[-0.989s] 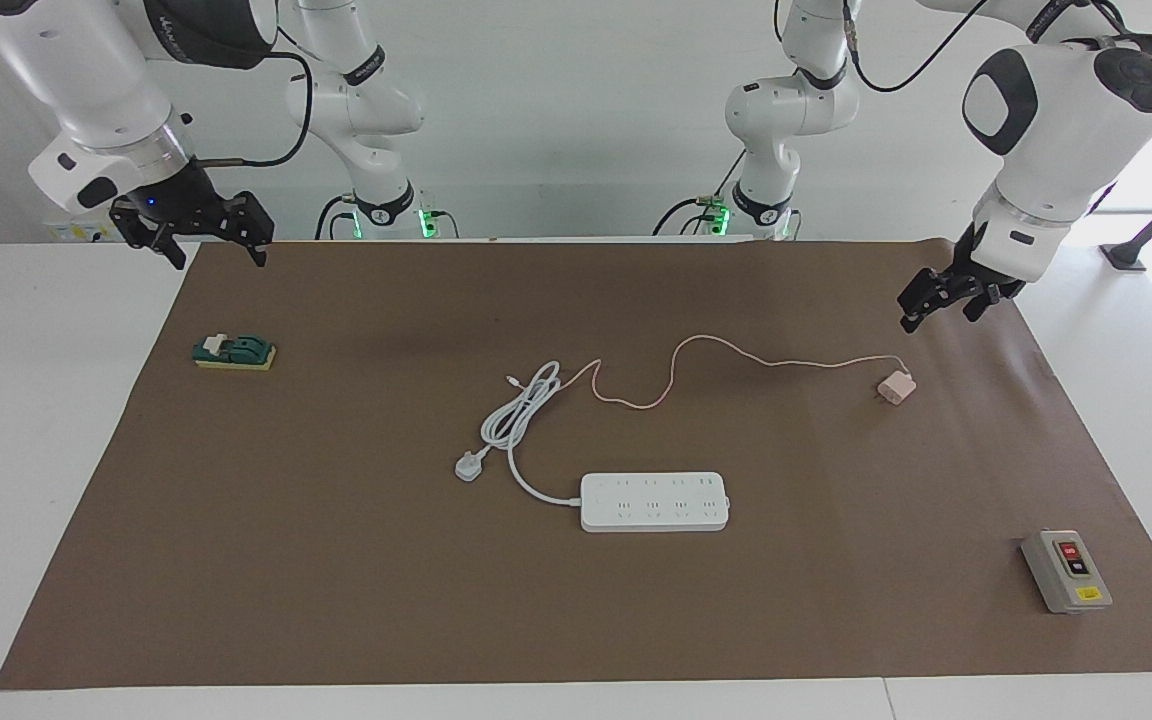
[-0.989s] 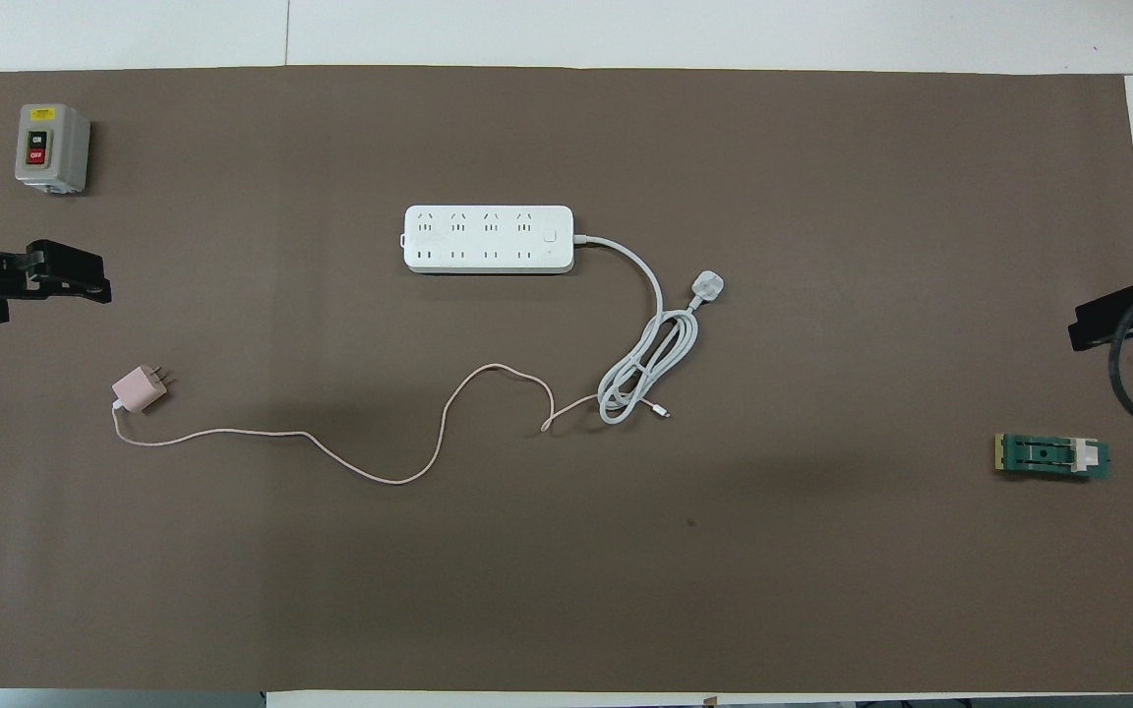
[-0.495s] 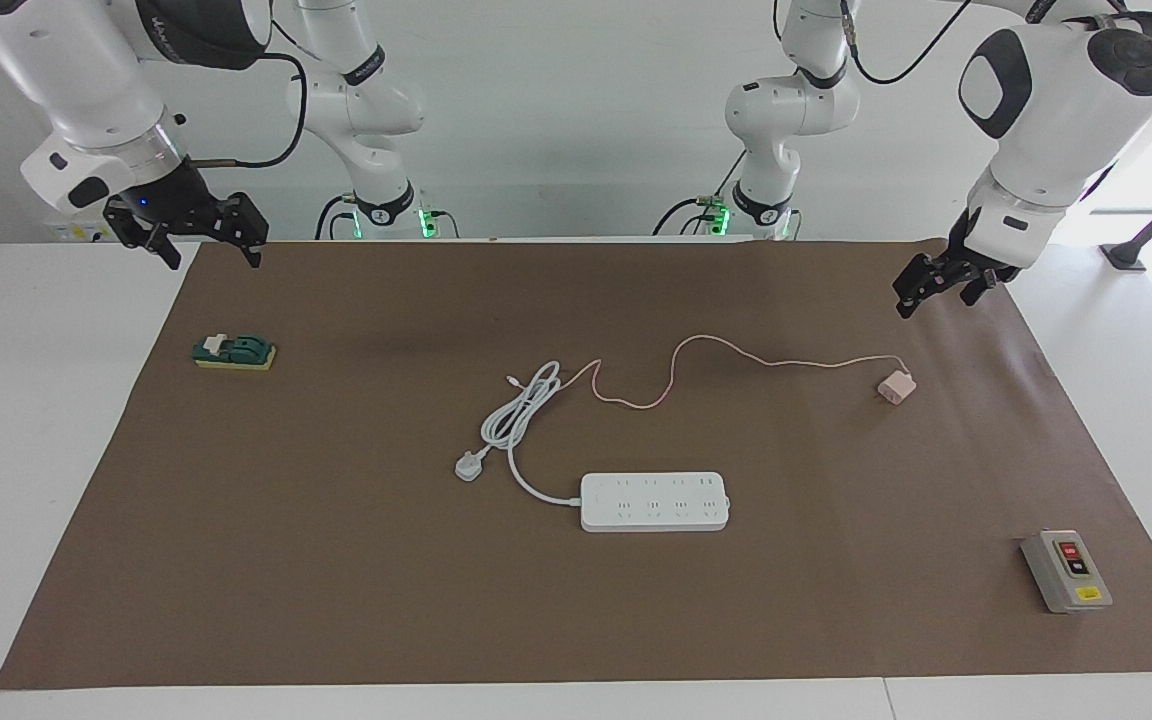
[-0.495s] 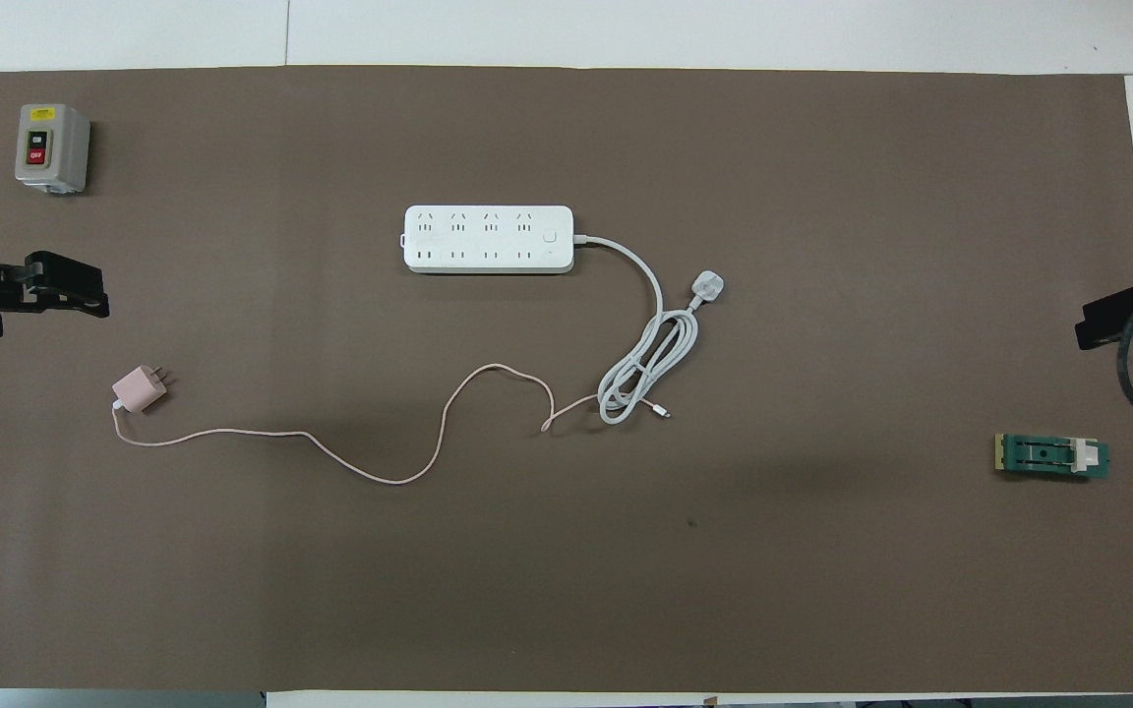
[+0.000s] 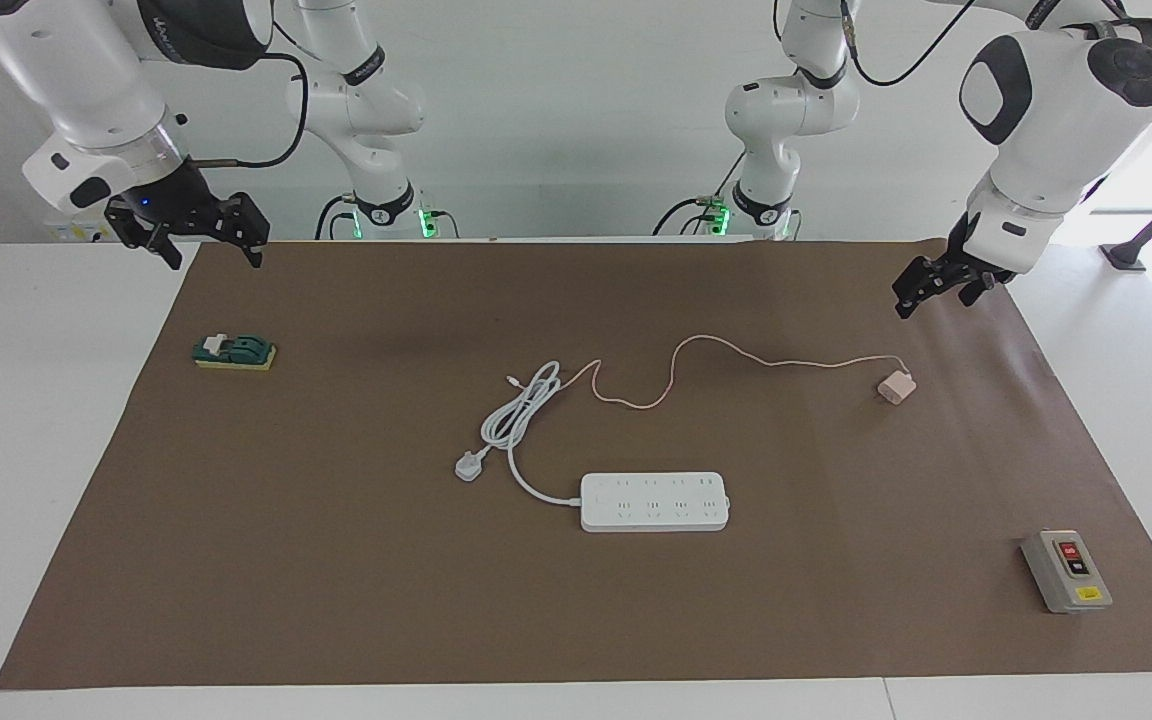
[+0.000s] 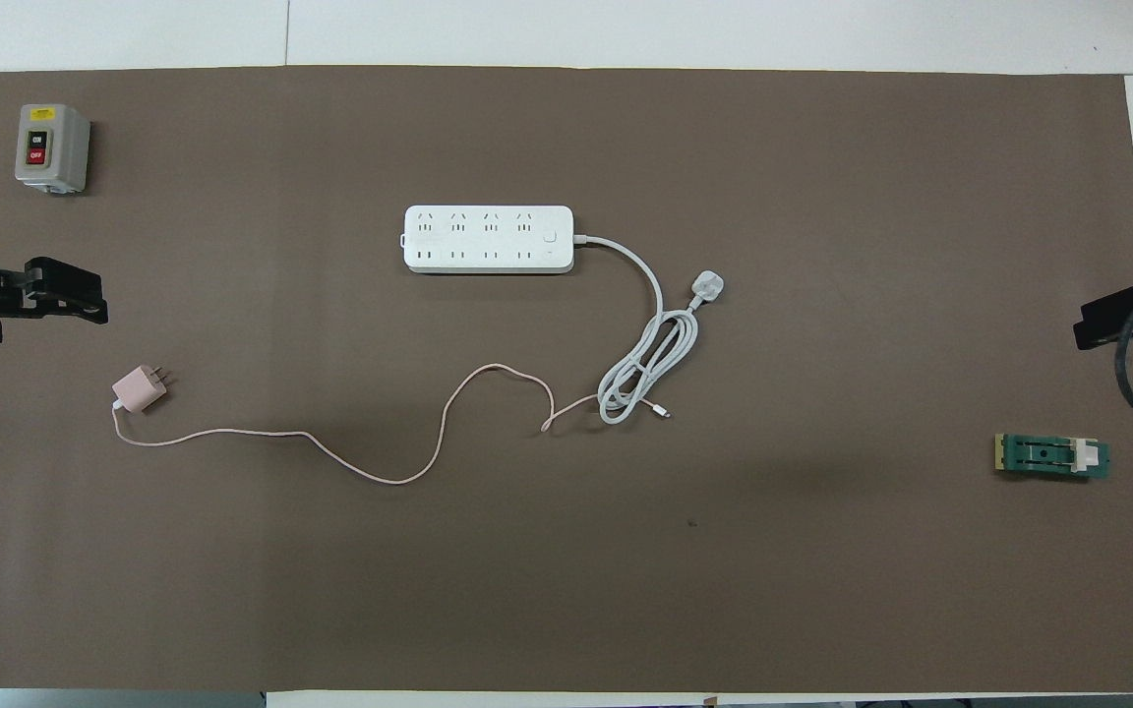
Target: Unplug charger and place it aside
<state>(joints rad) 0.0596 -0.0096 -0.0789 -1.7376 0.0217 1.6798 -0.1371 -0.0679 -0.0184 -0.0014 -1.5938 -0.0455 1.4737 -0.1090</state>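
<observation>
The charger (image 5: pixel 895 386), a small pale pink cube with prongs, lies on the brown mat toward the left arm's end; it also shows in the overhead view (image 6: pixel 140 388). Its thin pink cable (image 5: pixel 716 352) snakes over the mat to the coiled white cord. It is not plugged into the white power strip (image 5: pixel 654 501). My left gripper (image 5: pixel 934 300) hangs open and empty in the air over the mat's edge, beside the charger, apart from it. My right gripper (image 5: pixel 217 258) is open and empty, waiting over the mat's corner at the right arm's end.
The strip's thick white cord and white plug (image 5: pixel 469 466) lie coiled beside it. A grey on/off switch box (image 5: pixel 1066 570) sits far from the robots at the left arm's end. A green and yellow block (image 5: pixel 234 352) sits at the right arm's end.
My left gripper has barely moved and still hangs near the charger. The right gripper has not moved. The charger and cable have not moved.
</observation>
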